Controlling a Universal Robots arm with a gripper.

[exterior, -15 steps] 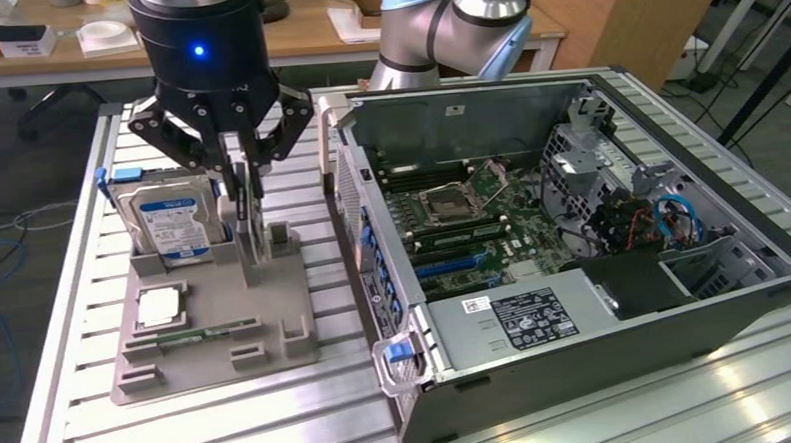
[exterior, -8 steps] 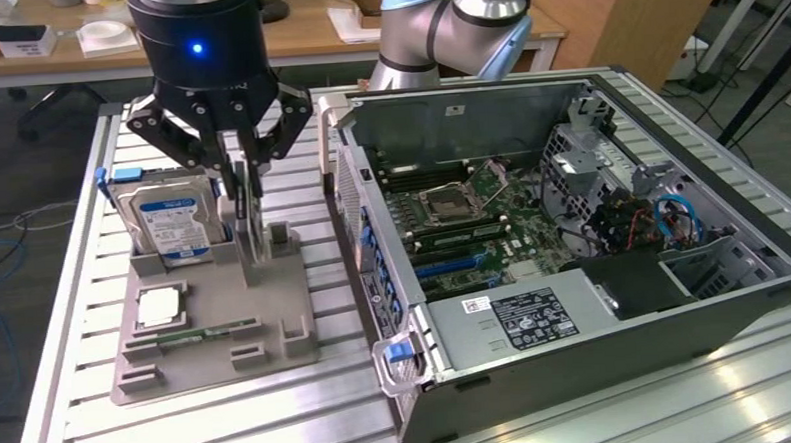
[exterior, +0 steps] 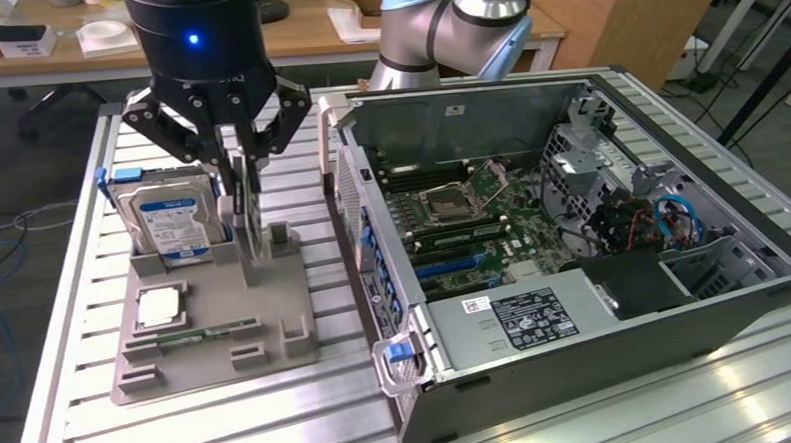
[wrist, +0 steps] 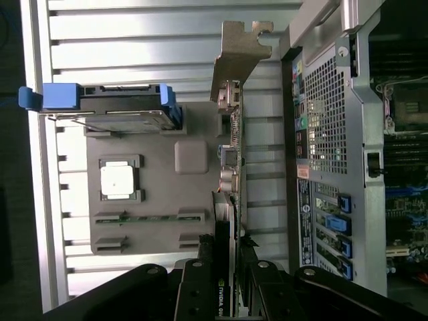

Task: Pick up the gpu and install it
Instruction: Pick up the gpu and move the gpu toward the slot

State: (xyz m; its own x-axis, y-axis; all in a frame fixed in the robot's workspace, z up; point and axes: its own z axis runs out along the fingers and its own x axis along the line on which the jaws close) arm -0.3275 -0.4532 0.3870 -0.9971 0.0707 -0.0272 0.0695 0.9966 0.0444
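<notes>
We see hand [exterior: 242, 193] clamped on the gpu [wrist: 235, 154], upright on edge at the gray holder [exterior: 222, 364] beside the HDD [exterior: 168, 216], open PC case [exterior: 576, 369] at exterior view's right.

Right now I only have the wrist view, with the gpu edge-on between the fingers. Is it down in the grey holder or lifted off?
Observer: In the exterior view the gpu stands upright, clamped from above by the gripper. Its lower end reaches the grey holder. I can't tell whether it is seated or just lifted.
Operator: What's closest to it?
Observer: The hard drive. It stands upright on the exterior view's left of the gripper, with its blue-white label facing the camera.
Operator: Case open?
Observer: Yes. The computer case lies open side up, with the motherboard exposed.
</notes>
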